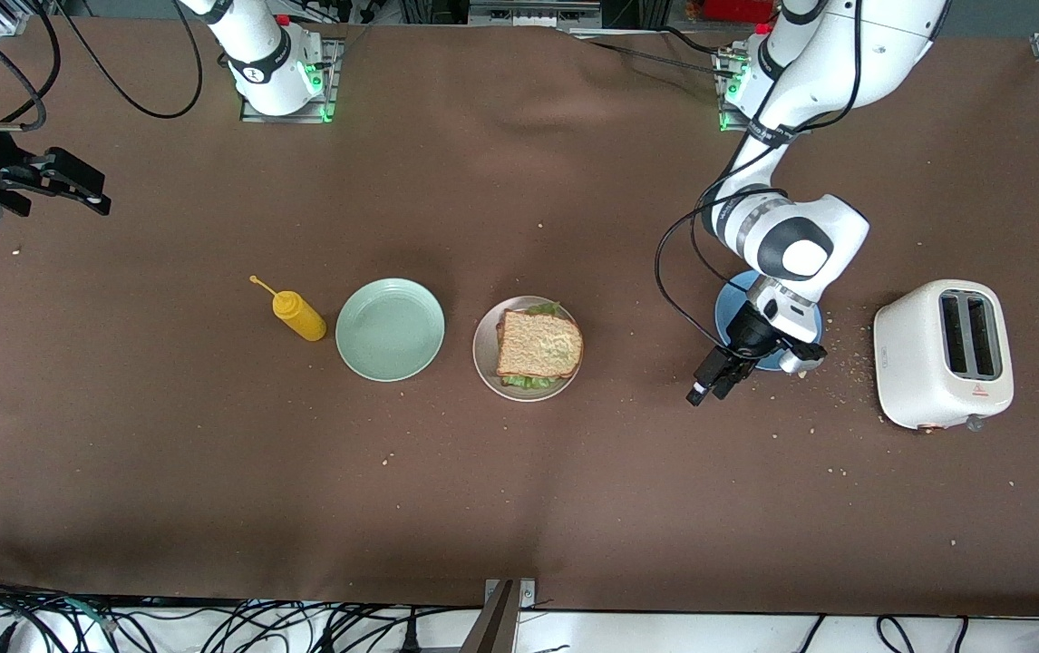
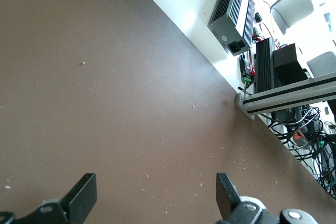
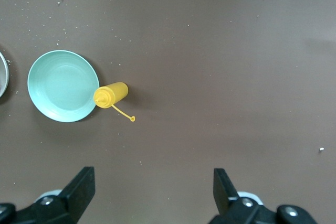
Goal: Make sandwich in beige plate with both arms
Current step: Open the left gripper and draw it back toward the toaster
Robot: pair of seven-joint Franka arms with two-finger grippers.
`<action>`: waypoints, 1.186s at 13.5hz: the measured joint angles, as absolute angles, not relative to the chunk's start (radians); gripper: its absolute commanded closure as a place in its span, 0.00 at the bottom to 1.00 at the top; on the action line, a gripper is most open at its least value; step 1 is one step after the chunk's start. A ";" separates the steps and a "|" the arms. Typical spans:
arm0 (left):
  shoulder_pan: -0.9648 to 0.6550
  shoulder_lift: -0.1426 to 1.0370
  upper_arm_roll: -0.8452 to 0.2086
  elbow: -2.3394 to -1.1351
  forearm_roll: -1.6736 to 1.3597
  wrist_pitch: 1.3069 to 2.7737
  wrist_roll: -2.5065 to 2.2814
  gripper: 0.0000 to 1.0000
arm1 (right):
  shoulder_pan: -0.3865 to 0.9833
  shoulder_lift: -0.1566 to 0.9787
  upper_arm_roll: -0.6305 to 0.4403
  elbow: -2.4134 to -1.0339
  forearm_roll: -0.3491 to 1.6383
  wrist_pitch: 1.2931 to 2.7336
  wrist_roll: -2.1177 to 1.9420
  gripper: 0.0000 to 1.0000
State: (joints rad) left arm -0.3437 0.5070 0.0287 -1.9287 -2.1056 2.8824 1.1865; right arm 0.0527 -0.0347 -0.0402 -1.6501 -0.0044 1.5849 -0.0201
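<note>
Both arms had glossy white shells with black bands at the joints; the left arm (image 1: 791,240) showed a dark grey round joint cap and a silver ring near the wrist, black cable looping alongside. The right arm (image 1: 257,50) carried a black marked band, green lights at its base. Black two-finger grippers, left gripper (image 2: 156,198) and right gripper (image 3: 153,195), had wedge-shaped fingers and silver screws

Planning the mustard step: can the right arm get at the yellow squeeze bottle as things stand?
Probably yes. The right gripper hangs open and empty over bare cloth at its end of the table; nothing lies between it and the yellow squeeze bottle, which stands beside the mint-green plate.
</note>
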 measured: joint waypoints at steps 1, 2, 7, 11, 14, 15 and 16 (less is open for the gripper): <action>-0.339 0.509 0.029 -1.929 -2.041 2.882 1.186 0.00 | 0.053 -0.035 -0.040 -1.650 -0.004 1.585 -0.020 0.00; -0.336 0.513 0.029 -1.930 -1.970 2.882 1.186 0.00 | 0.053 -0.035 -0.040 -1.650 -0.004 1.584 -0.020 0.00; -0.289 0.539 0.032 -1.931 -1.761 2.884 1.186 0.00 | 0.054 -0.034 -0.039 -1.650 -0.004 1.584 -0.020 0.00; -0.224 0.542 0.032 -1.921 -1.637 2.816 1.184 0.00 | 0.055 -0.034 -0.039 -1.650 -0.004 1.584 -0.020 0.00; -0.167 0.496 0.037 -1.905 -1.474 2.699 0.991 0.00 | 0.055 -0.034 -0.038 -1.650 -0.004 1.583 -0.020 0.00; -0.160 0.468 0.046 -1.903 -1.370 2.654 0.847 0.00 | 0.055 -0.034 -0.038 -1.650 -0.004 1.583 -0.020 0.00; -0.160 0.441 0.058 -1.898 -1.264 2.607 0.700 0.00 | 0.055 -0.034 -0.038 -1.650 -0.004 1.583 -0.020 0.00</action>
State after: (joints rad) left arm -0.1596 0.4408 0.0585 -1.8975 -1.2641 2.6071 0.7001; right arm 0.0552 -0.0341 -0.0377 -1.6500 -0.0044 1.5830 -0.0201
